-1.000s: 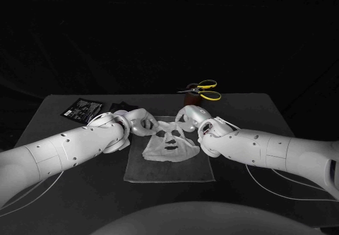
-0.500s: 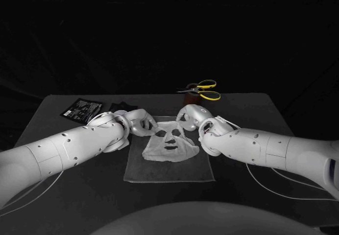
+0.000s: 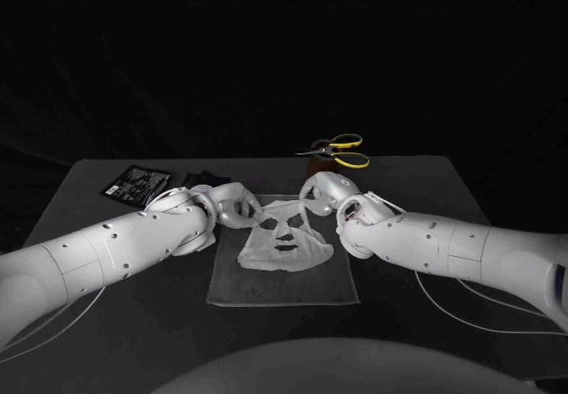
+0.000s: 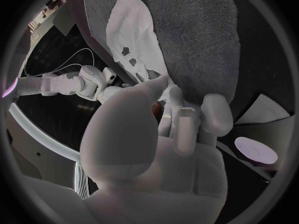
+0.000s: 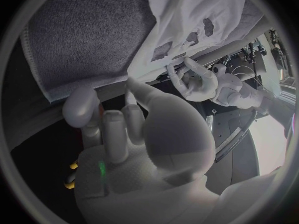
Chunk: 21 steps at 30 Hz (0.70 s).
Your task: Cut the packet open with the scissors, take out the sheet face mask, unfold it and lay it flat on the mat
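Got the mask (image 3: 284, 238) out, unfolded, spread down the middle of the mat (image 3: 284, 289) with eye and mouth holes showing; chin end flat toward the mat's near edge, forehead end at its far edge between the two hands; reads as the last step, laying flat, nearly done.

Left hand (image 3: 231, 205) at the mask's far-left corner; looks to pinch that corner between thumb and a finger, the rest loosely curled. Right hand (image 3: 328, 195) at the far-right corner, holding the mask's edge there between thumb and a finger, the other fingers (image 5: 112, 122) curled.

Next move, best guess: lower both corners onto the mat, ease off the pinch without dragging the thin sheet, lift clear; worth watching for a corner clinging to a fingertip and folding back.

From the head: whole layout, plus scissors (image 3: 335, 151) at the far edge of the table (image 3: 432, 187) and packet (image 3: 139, 182) at its far-left corner, both well apart from the mat. From the wrists: contact detail instead; mask corner running in between left thumb and finger, right-side edge seemingly lifted just off the mat by the thumb and finger.
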{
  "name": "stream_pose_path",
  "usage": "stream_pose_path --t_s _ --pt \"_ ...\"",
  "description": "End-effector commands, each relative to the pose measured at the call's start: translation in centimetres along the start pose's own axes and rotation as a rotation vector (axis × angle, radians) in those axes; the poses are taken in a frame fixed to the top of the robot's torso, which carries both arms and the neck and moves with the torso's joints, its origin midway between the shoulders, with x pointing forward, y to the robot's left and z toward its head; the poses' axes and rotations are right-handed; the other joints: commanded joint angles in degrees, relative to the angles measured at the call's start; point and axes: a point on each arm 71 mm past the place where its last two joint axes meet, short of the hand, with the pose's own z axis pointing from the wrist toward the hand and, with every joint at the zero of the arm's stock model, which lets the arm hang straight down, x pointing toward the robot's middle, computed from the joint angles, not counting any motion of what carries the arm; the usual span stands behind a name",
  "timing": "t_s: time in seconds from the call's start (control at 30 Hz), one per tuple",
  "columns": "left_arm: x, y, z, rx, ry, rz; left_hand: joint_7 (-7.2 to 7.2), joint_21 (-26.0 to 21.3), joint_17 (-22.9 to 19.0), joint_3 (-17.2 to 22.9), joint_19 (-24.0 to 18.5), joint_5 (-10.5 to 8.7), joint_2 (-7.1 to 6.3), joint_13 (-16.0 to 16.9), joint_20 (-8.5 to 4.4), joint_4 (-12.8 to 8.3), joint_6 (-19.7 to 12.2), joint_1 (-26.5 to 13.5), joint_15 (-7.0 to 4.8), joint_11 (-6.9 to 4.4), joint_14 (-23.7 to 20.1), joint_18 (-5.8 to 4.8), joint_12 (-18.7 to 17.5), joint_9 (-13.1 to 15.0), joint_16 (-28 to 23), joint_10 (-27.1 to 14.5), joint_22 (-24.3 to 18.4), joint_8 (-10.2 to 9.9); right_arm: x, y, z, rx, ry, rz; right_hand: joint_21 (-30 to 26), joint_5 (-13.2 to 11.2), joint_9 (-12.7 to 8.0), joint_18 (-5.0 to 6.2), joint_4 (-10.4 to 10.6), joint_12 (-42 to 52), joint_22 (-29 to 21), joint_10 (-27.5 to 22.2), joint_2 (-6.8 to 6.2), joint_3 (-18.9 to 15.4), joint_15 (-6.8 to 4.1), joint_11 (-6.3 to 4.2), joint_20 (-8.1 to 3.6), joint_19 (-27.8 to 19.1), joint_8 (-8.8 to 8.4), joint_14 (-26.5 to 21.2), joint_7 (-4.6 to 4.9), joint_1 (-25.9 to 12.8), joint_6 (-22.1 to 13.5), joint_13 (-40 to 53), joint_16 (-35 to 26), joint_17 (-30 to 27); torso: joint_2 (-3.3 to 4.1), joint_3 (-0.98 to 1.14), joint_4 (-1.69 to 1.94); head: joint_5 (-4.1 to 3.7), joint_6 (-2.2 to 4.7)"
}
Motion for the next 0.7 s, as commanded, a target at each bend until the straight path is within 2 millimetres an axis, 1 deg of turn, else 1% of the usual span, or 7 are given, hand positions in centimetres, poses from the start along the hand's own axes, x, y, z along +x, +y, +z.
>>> stream_pose_path --t_s 0.03,0.43,0.57,0.7 --pt "0.1 0.4 0.0 -0.027 0.007 0.012 0.39 0.2 5.0 0.0 0.2 0.13 0.37 0.1 0.01 -0.3 0.1 0.4 -0.07 0.04 2.0 -0.46 0.4 -0.1 0.2 -0.3 0.1 -0.3 -0.3 -0.2 0.1 -0.004 -0.019 0.0 -0.2 0.2 -0.1 0.52 -0.2 -0.7 6.8 -0.5 -0.39 0.2 0.19 0.07 0.03 -0.3 -0.29 4.1 0.06 -0.4 -0.4 0.9 -0.2 6.3 -0.02 -0.03 0.03 -0.07 0.0" --pt "0.1 0.4 -0.1 -0.026 0.001 0.012 0.42 0.2 5.0 0.0 0.2 0.14 0.34 0.1 0.02 -0.4 0.1 0.4 -0.06 0.07 1.9 -0.46 0.4 -0.1 0.2 -0.4 0.1 -0.4 -0.6 -0.9 0.2 0.019 -0.027 -0.017 -0.4 0.3 0.0 0.55 -0.3 -1.0 6.7 -0.7 -0.29 0.4 0.24 0.11 0.08 -0.4 -0.23 4.0 0.1 -0.3 -0.4 0.7 -0.3 6.3 -0.03 -0.05 0.04 -0.18 0.0" --pt "0.1 0.4 -0.1 -0.026 0.0 0.011 0.47 0.2 5.0 0.0 0.1 0.14 0.32 0.2 0.03 -0.4 0.1 0.4 -0.04 0.1 1.9 -0.45 0.5 -0.1 0.2 -0.4 0.1 -0.4 -0.7 -1.3 0.3 0.031 -0.03 -0.026 -1.0 0.2 -0.1 0.62 -0.4 -1.5 6.6 -1.0 -0.48 0.6 0.44 0.39 0.22 -0.7 -0.54 4.0 0.47 -0.4 -1.3 0.3 -0.5 6.0 -0.04 -0.07 0.07 -0.28 0.0" --pt "0.1 0.4 -0.1 -0.025 0.0 0.01 0.54 0.1 5.0 -0.1 0.1 0.14 0.29 0.2 0.04 -0.4 0.1 0.4 -0.01 0.14 1.9 -0.45 0.6 -0.1 0.2 -0.4 0.0 -0.4 -0.9 -1.6 0.1 0.034 -0.029 -0.028 -1.1 0.2 -0.2 0.63 -0.4 -1.5 6.5 -1.1 -0.5 0.7 0.48 0.44 0.25 -0.7 -0.6 3.9 0.53 -0.4 -1.4 0.3 -0.5 5.9 -0.02 -0.06 0.07 -0.26 0.0"
